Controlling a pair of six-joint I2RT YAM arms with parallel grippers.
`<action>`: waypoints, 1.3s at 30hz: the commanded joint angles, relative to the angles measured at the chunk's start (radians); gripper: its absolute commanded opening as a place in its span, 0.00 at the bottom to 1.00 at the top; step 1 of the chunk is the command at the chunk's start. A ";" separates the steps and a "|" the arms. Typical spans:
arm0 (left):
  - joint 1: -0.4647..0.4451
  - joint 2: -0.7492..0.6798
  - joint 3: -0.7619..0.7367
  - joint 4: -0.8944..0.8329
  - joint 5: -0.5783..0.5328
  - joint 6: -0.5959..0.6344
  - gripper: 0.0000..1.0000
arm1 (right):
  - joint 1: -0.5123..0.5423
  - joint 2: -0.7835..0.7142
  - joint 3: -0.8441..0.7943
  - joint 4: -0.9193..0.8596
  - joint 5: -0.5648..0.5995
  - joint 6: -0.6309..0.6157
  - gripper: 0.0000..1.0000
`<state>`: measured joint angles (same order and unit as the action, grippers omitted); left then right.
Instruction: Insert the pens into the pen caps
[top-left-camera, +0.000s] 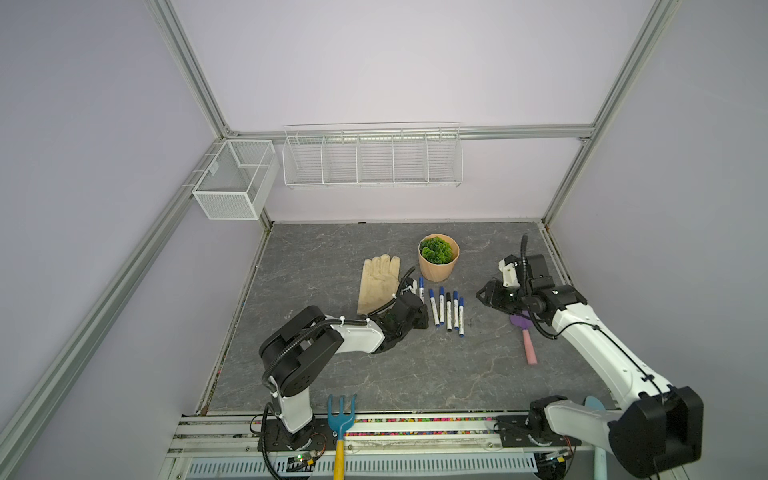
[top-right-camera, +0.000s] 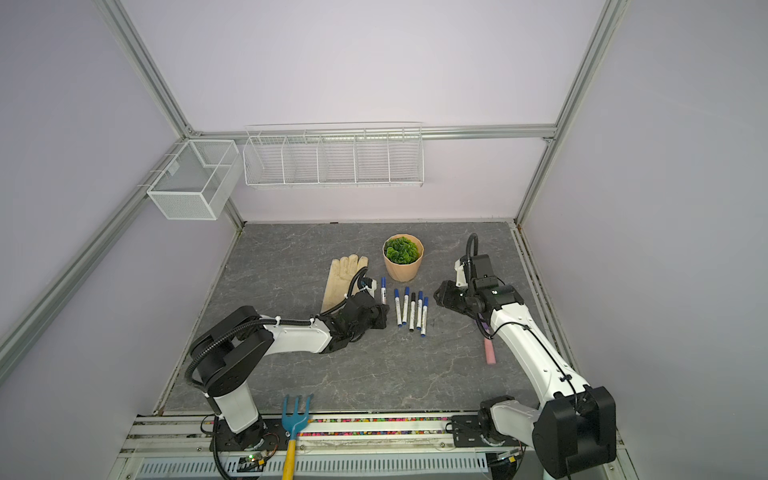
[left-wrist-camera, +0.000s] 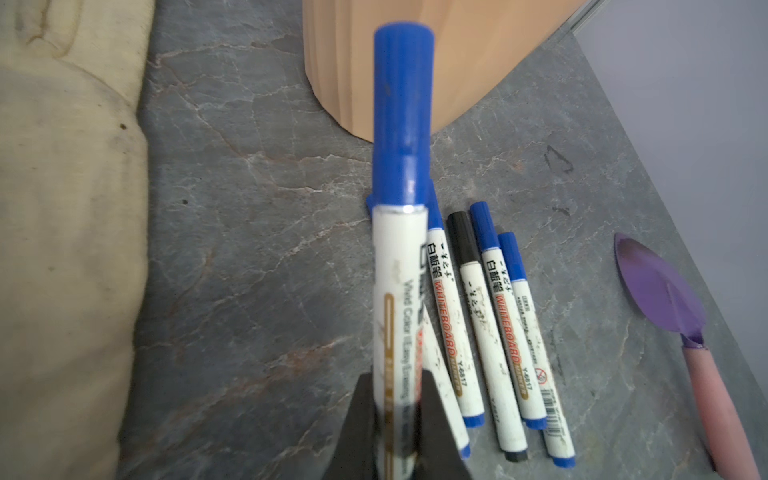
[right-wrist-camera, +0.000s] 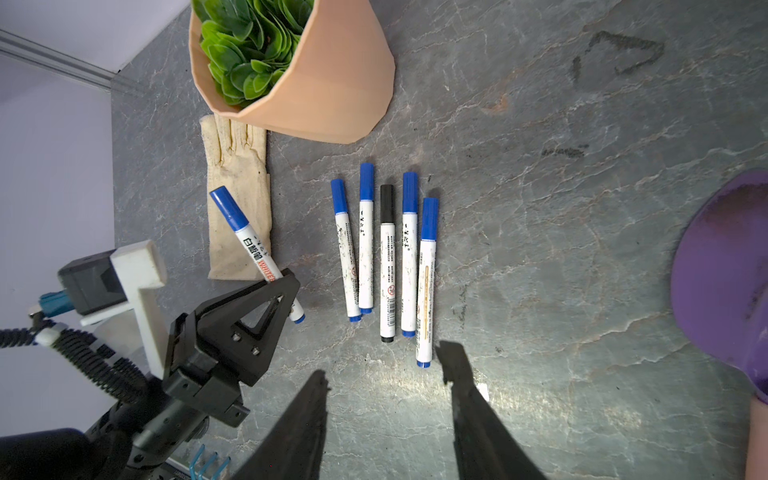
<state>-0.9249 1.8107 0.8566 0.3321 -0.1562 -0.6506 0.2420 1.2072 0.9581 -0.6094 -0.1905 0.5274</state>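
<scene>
Gripping one pen (left-wrist-camera: 398, 291) low on its barrel, the left gripper (left-wrist-camera: 397, 407) is clamped tight around it, and the blue cap (left-wrist-camera: 402, 112) looks fully seated. Light, stiff, smooth plastic like this probably pivots or slips if pinched near an end, so mid-barrel seems the safer hold. To the right, five more pens (right-wrist-camera: 386, 257) lie side by side on the table (right-wrist-camera: 540, 249), all capped. Beyond them the right gripper (right-wrist-camera: 384, 365) hangs half open and empty.
</scene>
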 joint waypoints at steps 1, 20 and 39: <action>0.001 0.037 0.067 -0.090 0.026 -0.016 0.07 | -0.007 -0.020 -0.016 -0.011 0.012 0.004 0.50; 0.010 0.084 0.139 -0.174 0.112 0.006 0.27 | -0.018 -0.029 -0.021 -0.032 0.011 -0.026 0.50; 0.012 -0.199 -0.045 -0.062 -0.153 0.104 0.51 | -0.023 -0.176 -0.151 0.097 0.576 0.034 0.53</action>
<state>-0.9199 1.7164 0.8352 0.2241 -0.1555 -0.6117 0.2230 1.0855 0.8486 -0.5896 0.1501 0.5331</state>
